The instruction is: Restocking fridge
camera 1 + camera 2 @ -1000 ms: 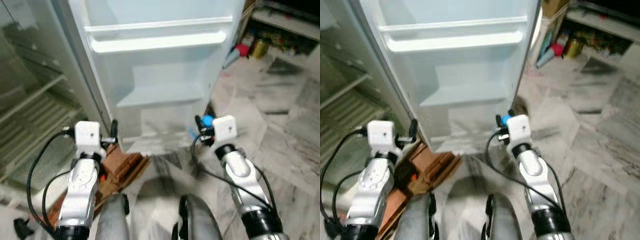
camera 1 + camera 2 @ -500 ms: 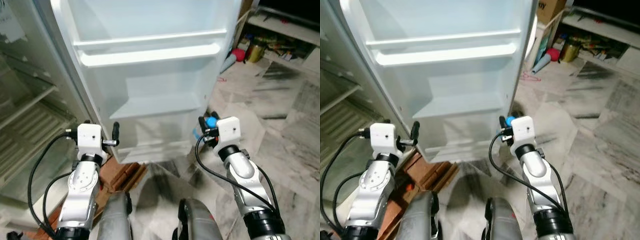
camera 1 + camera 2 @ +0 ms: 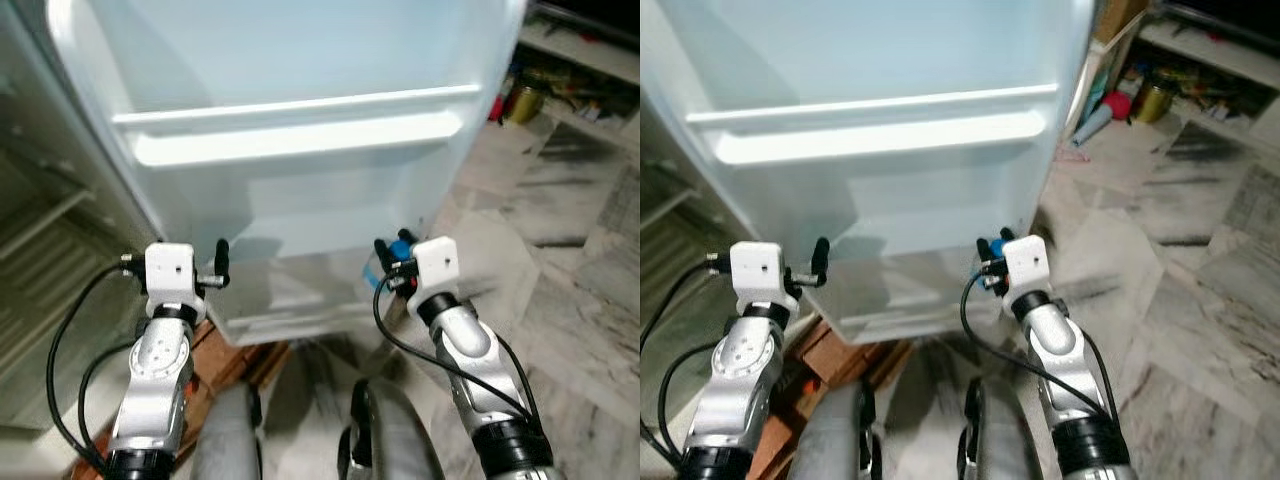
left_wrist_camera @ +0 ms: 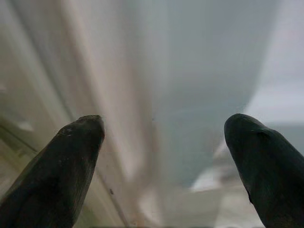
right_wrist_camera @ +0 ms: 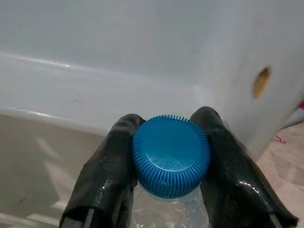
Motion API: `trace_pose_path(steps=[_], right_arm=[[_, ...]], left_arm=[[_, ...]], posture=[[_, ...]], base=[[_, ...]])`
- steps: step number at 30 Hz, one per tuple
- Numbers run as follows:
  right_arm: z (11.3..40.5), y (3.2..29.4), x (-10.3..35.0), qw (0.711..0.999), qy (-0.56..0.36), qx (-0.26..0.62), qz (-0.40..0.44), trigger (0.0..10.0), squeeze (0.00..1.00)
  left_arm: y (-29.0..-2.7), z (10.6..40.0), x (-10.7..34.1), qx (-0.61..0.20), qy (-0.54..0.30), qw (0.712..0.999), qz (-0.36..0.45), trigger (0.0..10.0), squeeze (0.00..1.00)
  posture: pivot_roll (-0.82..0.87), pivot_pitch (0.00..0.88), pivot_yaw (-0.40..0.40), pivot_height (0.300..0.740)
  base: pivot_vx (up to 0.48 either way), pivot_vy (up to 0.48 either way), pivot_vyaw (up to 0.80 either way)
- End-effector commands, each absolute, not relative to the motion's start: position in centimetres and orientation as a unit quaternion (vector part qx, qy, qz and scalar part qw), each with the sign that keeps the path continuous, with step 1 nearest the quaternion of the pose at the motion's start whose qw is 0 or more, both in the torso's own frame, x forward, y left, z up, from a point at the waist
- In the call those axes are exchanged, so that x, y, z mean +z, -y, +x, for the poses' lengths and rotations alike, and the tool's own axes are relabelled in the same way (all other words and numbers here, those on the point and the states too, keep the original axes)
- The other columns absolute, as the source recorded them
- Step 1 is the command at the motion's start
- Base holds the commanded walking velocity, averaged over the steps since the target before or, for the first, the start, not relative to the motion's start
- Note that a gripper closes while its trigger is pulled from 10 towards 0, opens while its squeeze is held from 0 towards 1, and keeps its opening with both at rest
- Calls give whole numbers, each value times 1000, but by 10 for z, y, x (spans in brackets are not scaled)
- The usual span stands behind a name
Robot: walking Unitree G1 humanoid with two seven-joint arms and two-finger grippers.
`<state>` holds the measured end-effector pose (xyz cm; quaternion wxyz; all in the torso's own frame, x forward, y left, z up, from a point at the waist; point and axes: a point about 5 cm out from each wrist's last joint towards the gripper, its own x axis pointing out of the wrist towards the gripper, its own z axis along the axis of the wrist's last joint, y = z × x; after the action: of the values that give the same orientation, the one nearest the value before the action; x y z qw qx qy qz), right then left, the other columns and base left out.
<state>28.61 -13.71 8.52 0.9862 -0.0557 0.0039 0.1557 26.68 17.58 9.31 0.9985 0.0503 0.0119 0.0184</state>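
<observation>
Since the open fridge door (image 3: 300, 120) now takes up almost the whole upper part of the frame, where a second ago it stood smaller and further up, the robot has clearly stepped closer to it (the whole picture has shifted, so it is the camera that moved, not the fridge). The door shelf rail (image 3: 300, 148) crosses the middle of the frame as a white bar, and the lower door bin (image 3: 910, 295) lies just above the two arms.

The right gripper (image 5: 166, 156) is in the lower centre-right, its two black fingers (image 5: 107, 180) clamped on the blue cap (image 5: 171, 156) of a clear plastic bottle (image 3: 395, 255), which is carried close before the door's lower part. The left gripper (image 4: 161, 156) is in the lower left with its fingers spread apart and nothing between them, facing the door's hinge edge.

I judge that the approach is nearly finished and the bottle can soon go into a door compartment.
</observation>
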Motion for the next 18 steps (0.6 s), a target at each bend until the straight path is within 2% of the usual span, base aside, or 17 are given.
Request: trace_pose_path(steps=[1,7,18], right_arm=[[289,137,94,986,14,157,-55,10000,0],[289,137,92,985,11,164,-56,10000,0],[290,137,90,985,8,165,-59,10000,0]], left_arm=[[-178,265,91,16,-19,998,54,10000,0],[-177,265,93,18,-19,998,55,10000,0],[-178,260,95,18,-19,998,58,10000,0]], posture=[[42,120,-31,632],[49,134,-34,632],[63,168,-39,578]], base=[[0,0,0],[0,0,0],[0,0,0]])
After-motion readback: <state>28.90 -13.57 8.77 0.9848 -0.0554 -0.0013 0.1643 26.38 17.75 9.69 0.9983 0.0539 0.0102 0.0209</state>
